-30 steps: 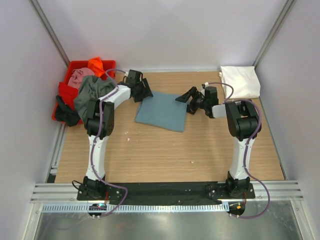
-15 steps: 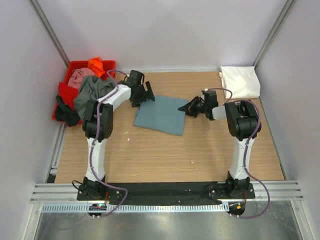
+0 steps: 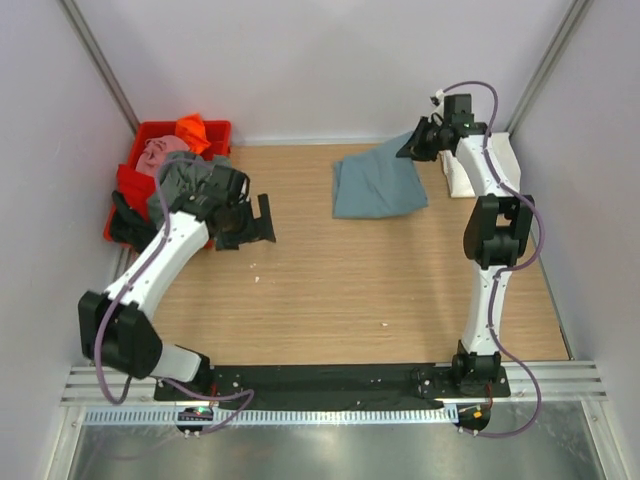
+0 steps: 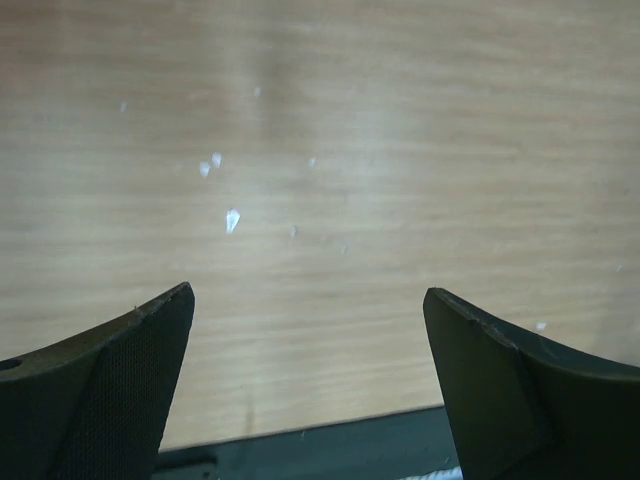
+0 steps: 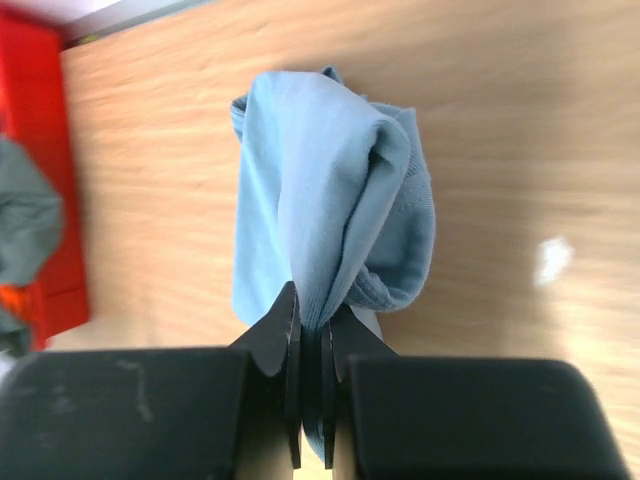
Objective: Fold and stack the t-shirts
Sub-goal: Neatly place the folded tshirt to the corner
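At the right gripper [image 5: 310, 315] [image 3: 415, 145], jaws pressed together on a bunched fold of the blue shirt [image 5: 320, 180], cloth pinched between the two fingertips and spilling away from them in a rounded, doubled-over hump. From above, that pinched corner raised off the wood at the far right, the rest of the blue shirt [image 3: 375, 185] trailing down and to the left onto the table [image 3: 330, 290] in a rumpled, roughly four-sided heap near the back wall. Just right of it, partly hidden behind the right arm, the white shirt [image 3: 456, 180], folded in the far right corner; touching the blue one or not, impossible to tell. No lettering legible on either shirt at this size. At the left gripper [image 4: 308, 300] [image 3: 255, 222], jaws spread wide with nothing between them, only bare wood [image 4: 350, 150] and a few pale specks [image 4: 232, 220] below. Well apart from the blue shirt, on the left half of the table. Behind that arm, at the far left edge, the red tub [image 3: 135, 150] [image 5: 40, 150], with a grey-green shirt [image 3: 180, 180] draped over its near rim, a pink shirt [image 3: 160, 152] inside and an orange shirt [image 3: 192, 128] at its back.
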`<state>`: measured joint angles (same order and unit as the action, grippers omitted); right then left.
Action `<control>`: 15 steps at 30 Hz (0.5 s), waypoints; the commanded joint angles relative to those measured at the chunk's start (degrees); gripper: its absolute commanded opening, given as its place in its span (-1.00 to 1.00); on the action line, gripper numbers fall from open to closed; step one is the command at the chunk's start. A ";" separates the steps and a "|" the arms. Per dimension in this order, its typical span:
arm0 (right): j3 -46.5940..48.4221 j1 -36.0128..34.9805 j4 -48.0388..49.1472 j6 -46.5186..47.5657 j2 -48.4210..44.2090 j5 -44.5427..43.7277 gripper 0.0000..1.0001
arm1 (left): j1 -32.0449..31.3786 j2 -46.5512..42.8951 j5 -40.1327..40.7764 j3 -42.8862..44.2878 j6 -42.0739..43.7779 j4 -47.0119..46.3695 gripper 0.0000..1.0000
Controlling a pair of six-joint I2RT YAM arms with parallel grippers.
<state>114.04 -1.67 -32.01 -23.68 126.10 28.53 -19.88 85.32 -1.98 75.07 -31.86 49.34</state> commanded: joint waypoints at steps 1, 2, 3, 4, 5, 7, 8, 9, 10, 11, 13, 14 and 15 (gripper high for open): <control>16.18 0.97 -22.17 11.63 5.46 -7.60 -0.97 | -0.25 -6.55 -1.35 -6.33 3.73 4.35 0.94; 22.31 1.32 -23.78 12.69 7.73 -8.57 -0.97 | -0.25 -10.22 -2.93 -8.25 3.91 4.97 0.95; 24.80 2.89 -24.93 13.13 8.45 -10.24 -0.97 | -0.25 -11.74 -3.81 -9.14 4.17 5.24 0.95; 27.18 3.95 -26.51 13.40 9.24 -11.21 -0.97 | -0.25 -13.49 -4.26 -9.85 4.69 5.67 0.94; 30.77 4.39 -27.13 14.53 9.86 -12.18 -0.97 | -0.25 -16.38 -3.74 -11.24 4.61 5.94 0.95; 32.91 5.71 -27.49 15.15 10.57 -13.85 -0.97 | -0.25 -19.56 -2.51 -13.88 3.74 6.12 0.96; 34.05 6.06 -27.41 16.20 10.57 -14.03 -0.97 | -0.25 -22.10 -1.46 -14.68 2.69 6.64 0.96; 34.41 6.76 -26.62 16.65 10.13 -14.03 -0.98 | -0.25 -23.34 -1.10 -15.47 2.33 6.91 0.94; 34.41 6.94 -26.18 17.17 9.95 -13.95 -0.98 | -0.25 -24.40 -0.40 -17.74 1.89 6.82 0.94; 35.10 7.03 -25.83 17.96 9.78 -13.94 -0.98 | -0.25 -27.28 0.91 -19.15 0.84 5.86 0.94; 36.42 7.47 -25.12 19.37 9.69 -14.21 -0.97 | -0.34 -29.32 0.76 -21.01 -1.01 5.50 0.91; 37.65 7.56 -25.03 19.90 9.77 -14.21 -0.98 | -0.34 -30.12 0.57 -20.84 -0.75 5.59 0.91; 37.75 7.73 -23.55 20.25 9.51 -14.73 -0.97 | -0.34 -31.86 1.27 -20.93 -0.84 5.33 0.91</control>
<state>147.35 6.24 -57.93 -6.85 137.78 15.20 -19.99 56.31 -2.13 54.30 -31.33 55.70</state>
